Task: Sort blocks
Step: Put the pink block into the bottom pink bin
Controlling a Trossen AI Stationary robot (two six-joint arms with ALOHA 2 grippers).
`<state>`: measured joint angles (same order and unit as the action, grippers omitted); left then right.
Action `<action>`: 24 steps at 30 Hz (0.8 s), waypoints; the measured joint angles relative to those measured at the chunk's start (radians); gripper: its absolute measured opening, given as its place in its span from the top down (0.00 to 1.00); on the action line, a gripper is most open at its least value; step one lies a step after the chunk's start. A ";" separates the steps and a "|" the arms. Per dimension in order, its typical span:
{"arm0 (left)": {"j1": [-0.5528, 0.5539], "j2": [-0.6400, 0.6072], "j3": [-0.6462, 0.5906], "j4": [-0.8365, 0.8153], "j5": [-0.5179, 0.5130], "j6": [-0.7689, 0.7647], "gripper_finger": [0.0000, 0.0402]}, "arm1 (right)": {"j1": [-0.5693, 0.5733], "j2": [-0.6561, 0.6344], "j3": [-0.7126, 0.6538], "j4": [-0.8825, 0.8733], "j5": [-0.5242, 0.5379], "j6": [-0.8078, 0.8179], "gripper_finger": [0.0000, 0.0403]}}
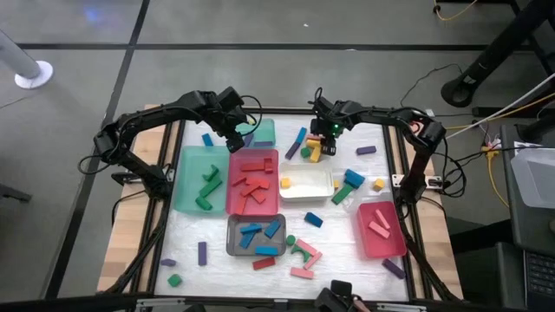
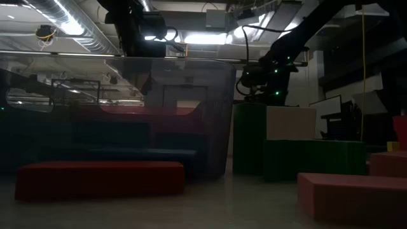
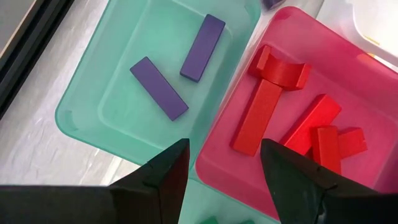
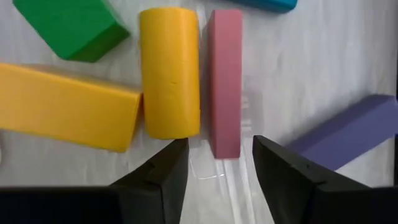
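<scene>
1. A lab or workshop space is showing here: bare ceiling ducts (image 2: pixel 70 25) and strip lights (image 2: pixel 210 38) are hanging overhead.
2. Cables (image 1: pixel 494 130) are trailing across a grey floor (image 1: pixel 260 22) around the framed robot table (image 1: pixel 347 251).

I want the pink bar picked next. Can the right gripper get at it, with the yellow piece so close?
Probably not cleanly: the right gripper hangs open above the pink bar, but the yellow piece lies against one side.

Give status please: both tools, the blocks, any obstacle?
Left tool open over the red tray. Right tool open, empty, above the pink block. Yellow cylinder tight beside it.
</scene>
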<state>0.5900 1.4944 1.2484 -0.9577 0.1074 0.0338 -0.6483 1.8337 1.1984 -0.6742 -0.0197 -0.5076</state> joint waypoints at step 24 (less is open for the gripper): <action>0.108 0.000 0.000 -0.006 -0.145 -0.249 0.54 | 0.000 0.060 0.175 -0.239 -0.014 0.034 0.87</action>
<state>0.6977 1.4942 1.2484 -0.9636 -0.0380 -0.2155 -0.6483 1.8942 1.3730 -0.9132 -0.0336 -0.4735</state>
